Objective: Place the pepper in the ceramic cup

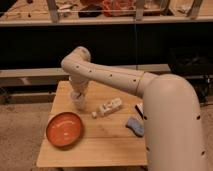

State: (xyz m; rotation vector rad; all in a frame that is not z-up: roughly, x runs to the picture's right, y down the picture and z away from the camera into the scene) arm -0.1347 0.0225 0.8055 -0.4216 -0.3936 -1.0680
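Claw (77, 93) directly over the ceramic cup (79, 103), near the far-left corner of the bench (105, 147); it is nearly shut, I cannot tell its load; orange plate (65, 129) by the left edge

The gripper (77, 93) is hanging right over the ceramic cup (79, 103) on the wooden table (111, 146), the orange plate (65, 129) sitting near it.

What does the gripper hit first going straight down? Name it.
Probably the ceramic cup: the gripper hangs pointing down right above it, though depth is hard to judge.
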